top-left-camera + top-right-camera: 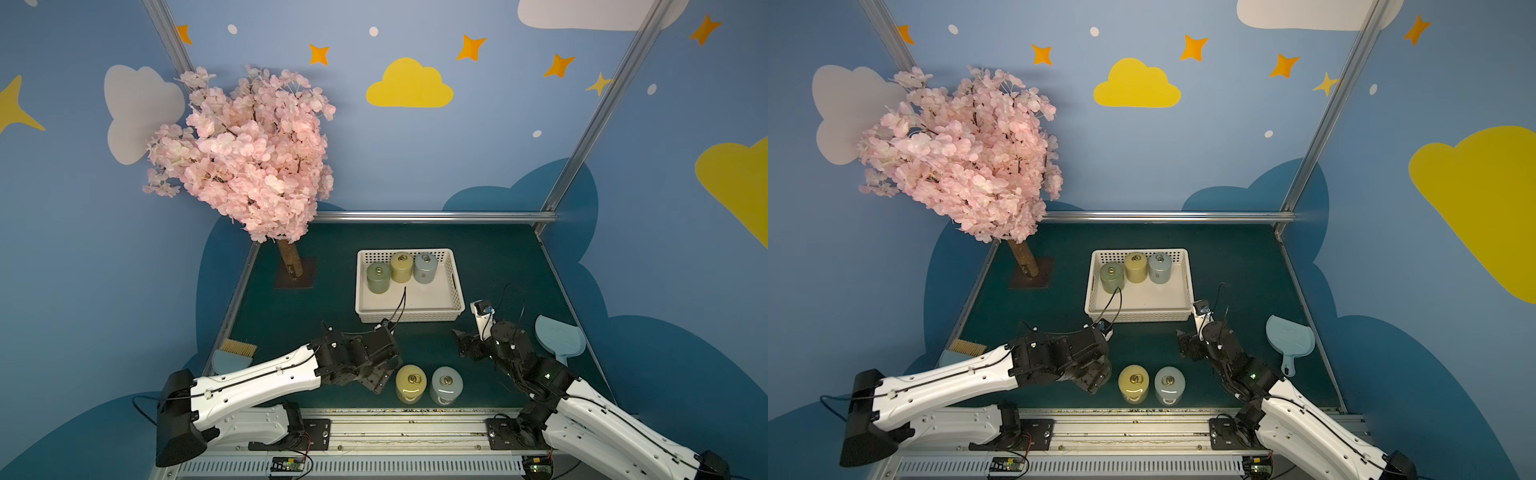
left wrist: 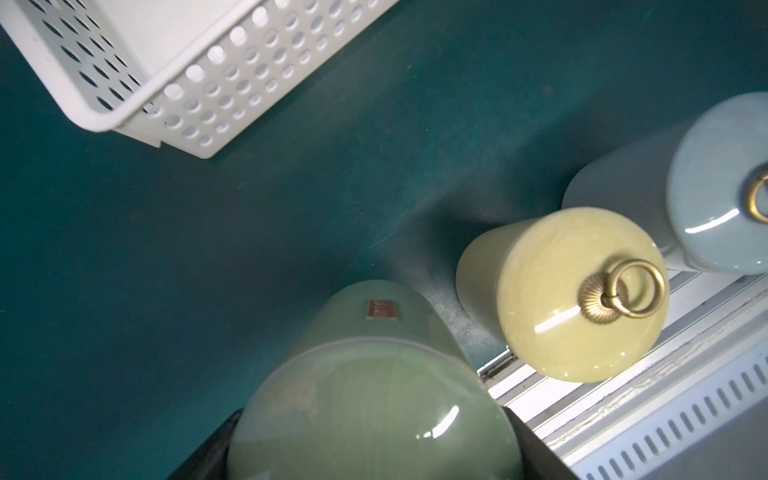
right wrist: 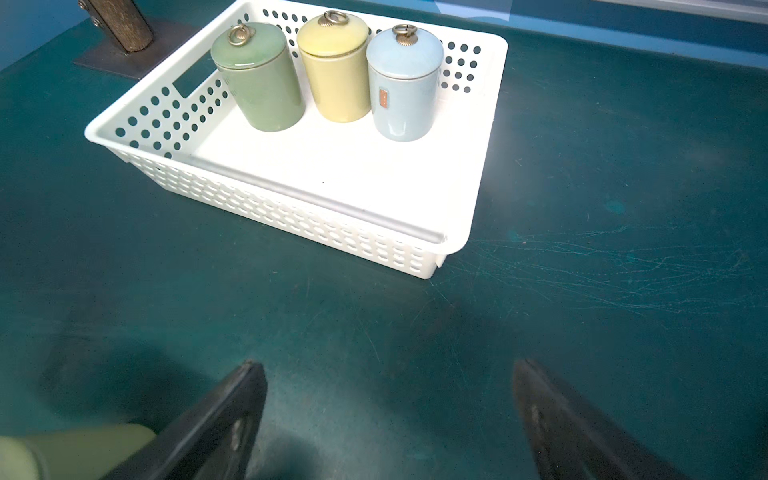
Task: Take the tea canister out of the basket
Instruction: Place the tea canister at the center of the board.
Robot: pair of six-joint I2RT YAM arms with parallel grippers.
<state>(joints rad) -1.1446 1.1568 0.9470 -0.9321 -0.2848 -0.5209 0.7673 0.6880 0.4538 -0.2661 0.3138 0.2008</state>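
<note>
The white perforated basket [image 1: 409,318] [image 3: 316,224] sits mid-table. Along its far side stand three tea canisters: green [image 1: 378,278], yellow [image 1: 401,268] and pale blue [image 1: 425,268]. My left gripper [image 2: 370,440] is shut on another green tea canister [image 2: 374,374], out of the basket and low over the mat near the front rail; whether it touches the mat I cannot tell. In both top views the left gripper [image 1: 376,380] hides it. Beside it stand a yellow canister [image 1: 411,383] and a pale blue one [image 1: 446,384]. My right gripper [image 3: 388,374] [image 1: 461,345] is open and empty, in front of the basket.
A pink blossom tree [image 1: 249,153] stands at the back left on a dark base plate [image 1: 295,272]. A blue dustpan [image 1: 559,336] lies at the right edge, a brush [image 1: 232,353] at the left edge. A metal rail [image 1: 415,428] runs along the front.
</note>
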